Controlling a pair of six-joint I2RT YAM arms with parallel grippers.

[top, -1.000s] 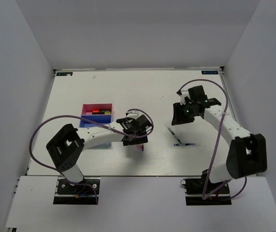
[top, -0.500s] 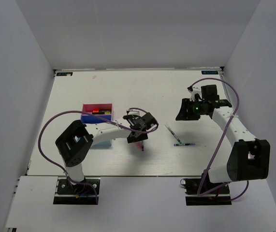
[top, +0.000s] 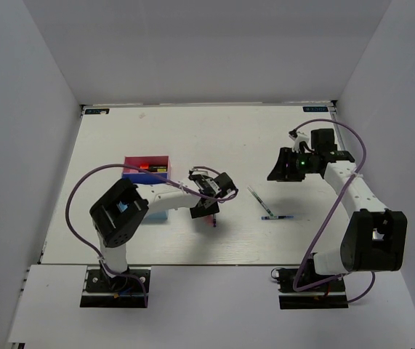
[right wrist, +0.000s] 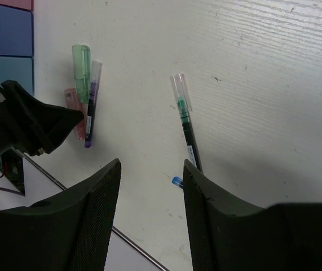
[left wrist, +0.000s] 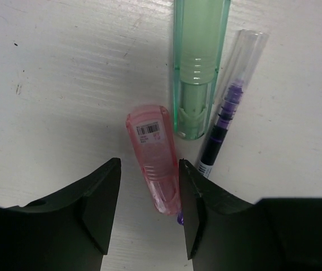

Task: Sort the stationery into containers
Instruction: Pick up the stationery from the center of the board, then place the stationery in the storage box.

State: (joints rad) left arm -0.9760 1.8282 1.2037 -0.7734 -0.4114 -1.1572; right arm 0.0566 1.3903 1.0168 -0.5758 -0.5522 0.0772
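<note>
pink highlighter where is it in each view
top external: pink highlighter, a small speck mid-picture under the left arm tip
left wrist: centre, between the open fingers
right wrist: left side, half hidden by the left arm
landmark: green highlighter beside it in both wrist views

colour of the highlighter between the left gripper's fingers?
Translucent pink highlighter; clearest in the left wrist view.

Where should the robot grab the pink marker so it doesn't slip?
Across its long sides, near the middle, coming straight down. The pink highlighter lies flat on the table, with the left gripper open astride it. The green highlighter and purple pen lie close on one side, so that finger has little room.
</note>
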